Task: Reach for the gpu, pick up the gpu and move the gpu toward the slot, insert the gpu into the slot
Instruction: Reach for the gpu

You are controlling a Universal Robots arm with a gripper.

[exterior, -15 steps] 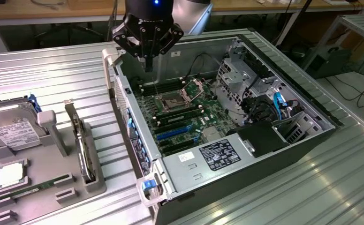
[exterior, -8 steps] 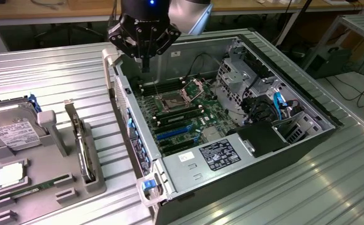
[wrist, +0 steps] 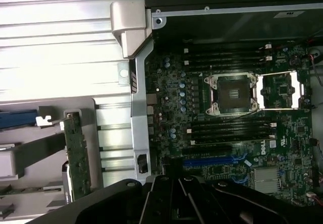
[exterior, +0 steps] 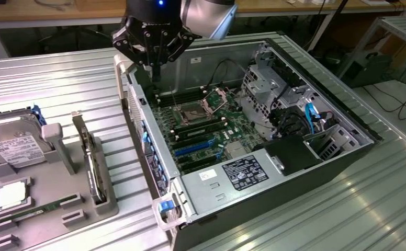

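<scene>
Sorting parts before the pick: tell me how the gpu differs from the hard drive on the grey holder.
The gpu is a thin card; the hard drive is a thick box. The gpu stands on its edge; the hard drive lies tilted, white label showing. Both rest in the grey holder, outside the computer case.

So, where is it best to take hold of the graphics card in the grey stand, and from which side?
Probably its upper long edge, from straight above: the graphics card stands on edge in the grey stand, which holds its lower edge.
</scene>
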